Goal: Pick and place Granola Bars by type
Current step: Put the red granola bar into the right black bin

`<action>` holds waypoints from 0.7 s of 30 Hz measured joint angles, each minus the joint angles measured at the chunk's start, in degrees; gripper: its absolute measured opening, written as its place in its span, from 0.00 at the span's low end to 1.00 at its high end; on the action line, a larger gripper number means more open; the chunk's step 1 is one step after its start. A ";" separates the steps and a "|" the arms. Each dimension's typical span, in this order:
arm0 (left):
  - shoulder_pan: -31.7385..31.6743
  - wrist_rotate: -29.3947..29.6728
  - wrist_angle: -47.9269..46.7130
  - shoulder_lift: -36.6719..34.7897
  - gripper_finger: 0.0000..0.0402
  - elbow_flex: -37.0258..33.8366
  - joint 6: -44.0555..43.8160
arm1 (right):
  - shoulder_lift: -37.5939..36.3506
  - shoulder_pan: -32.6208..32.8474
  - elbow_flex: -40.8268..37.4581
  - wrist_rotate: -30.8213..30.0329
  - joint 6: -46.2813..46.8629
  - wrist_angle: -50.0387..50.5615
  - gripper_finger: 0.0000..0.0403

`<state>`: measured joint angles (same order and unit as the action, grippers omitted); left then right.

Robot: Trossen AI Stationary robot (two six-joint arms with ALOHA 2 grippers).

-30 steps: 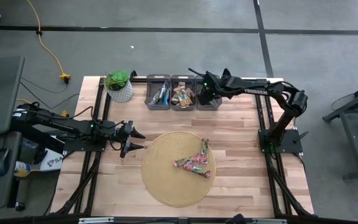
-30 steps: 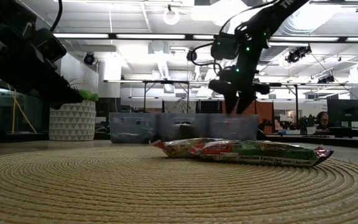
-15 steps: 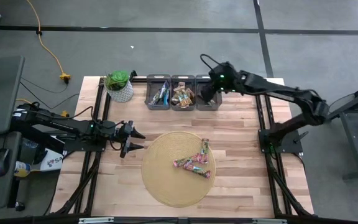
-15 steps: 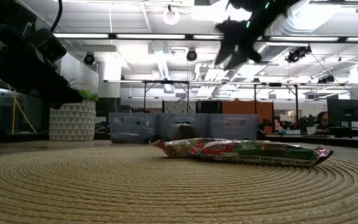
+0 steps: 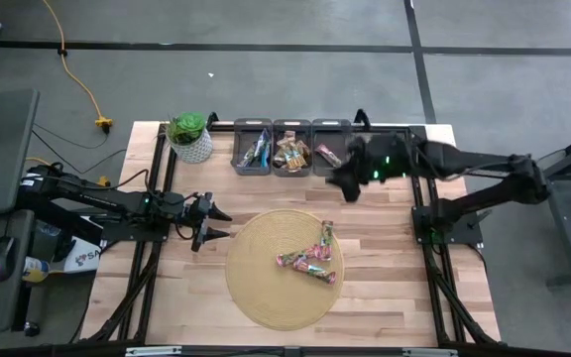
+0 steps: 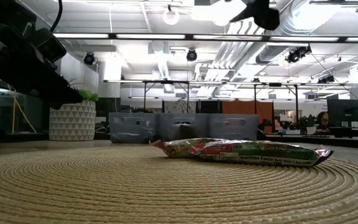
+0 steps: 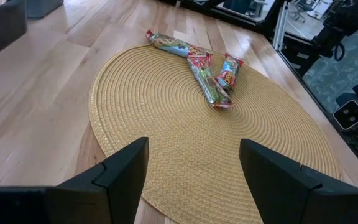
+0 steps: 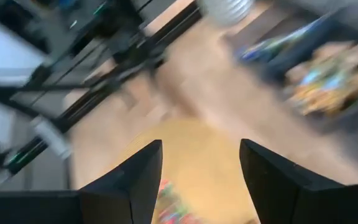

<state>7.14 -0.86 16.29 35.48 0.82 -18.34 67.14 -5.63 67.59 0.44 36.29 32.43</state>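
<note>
**Pink bars left on the mat, right arm up by the bins**

The round woven mat (image 5: 281,268) sits at the near middle of the wooden table (image 5: 385,297); its near rim comes close to the table's front edge, while bare wood lies open at its 3 o'clock and 9 o'clock sides. On the mat, toward 2 o'clock from its centre, a small cluster of pink-and-red granola bars (image 5: 310,258) lies touching and overlapping; from table height they read as a low heap (image 6: 241,151) with clear weave all round them.

Along the far edge stand three grey bins side by side: the left bin (image 5: 252,148) holds blue-green bars, the middle bin (image 5: 291,151) brown-tan ones, the right bin (image 5: 331,145) a single pinkish bar (image 5: 328,156); a potted plant (image 5: 189,136) in a white patterned pot stands at their 9 o'clock, near the table's far left corner.

The right gripper (image 5: 343,178) hangs just off the near corner of the right bin, over bare wood between bins and mat; its fingers (image 8: 129,186) stand apart with nothing between them.

The left gripper (image 5: 214,224) waits at the mat's 9 o'clock rim, above the wood; its fingers (image 7: 117,180) are spread wide, nothing held, pointing across the mat toward the bars (image 7: 204,65).
</note>
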 joint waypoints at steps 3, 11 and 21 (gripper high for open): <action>-0.01 0.00 0.00 0.00 0.62 0.00 0.00 | 1.04 6.82 0.00 0.00 4.21 -0.44 0.50; 0.01 0.00 -0.01 0.00 0.62 0.00 0.00 | 5.38 19.15 0.00 -15.15 28.70 12.35 0.50; -0.01 0.00 -0.02 0.00 0.62 0.00 0.00 | 21.68 22.78 -0.07 -19.29 49.57 18.95 0.50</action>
<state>7.14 -0.86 16.28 35.49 0.82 -18.35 88.83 17.16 67.53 -18.85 85.86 51.38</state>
